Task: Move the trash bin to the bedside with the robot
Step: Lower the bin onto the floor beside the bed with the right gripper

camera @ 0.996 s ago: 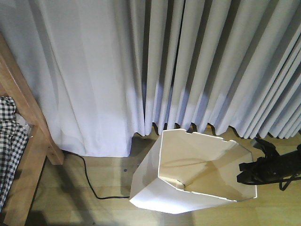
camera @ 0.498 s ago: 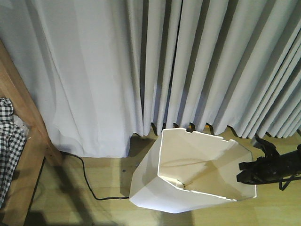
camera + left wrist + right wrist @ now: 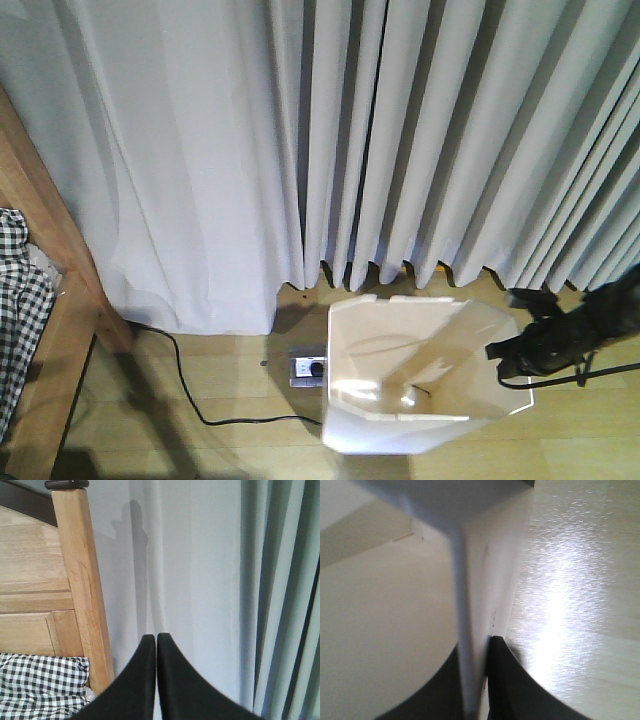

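Note:
The tall white trash bin stands on the wooden floor in front of the curtains, its cream inside facing up. My right gripper is shut on the bin's right rim. In the right wrist view the bin wall runs between the two black fingers of that gripper. The bedside lies at the far left: a light-brown bed frame with checked bedding. My left gripper is shut on nothing and points at the curtain beside the bed post and checked bedding.
Long grey curtains hang down to the floor behind the bin. A floor socket sits just left of the bin, and a black cable runs from it toward the bed. Glossy wooden floor shows to the bin's right.
The bin has shifted to the right with my right gripper on its rim, and the floor socket it covered now shows. The bed and cable have stayed in place.

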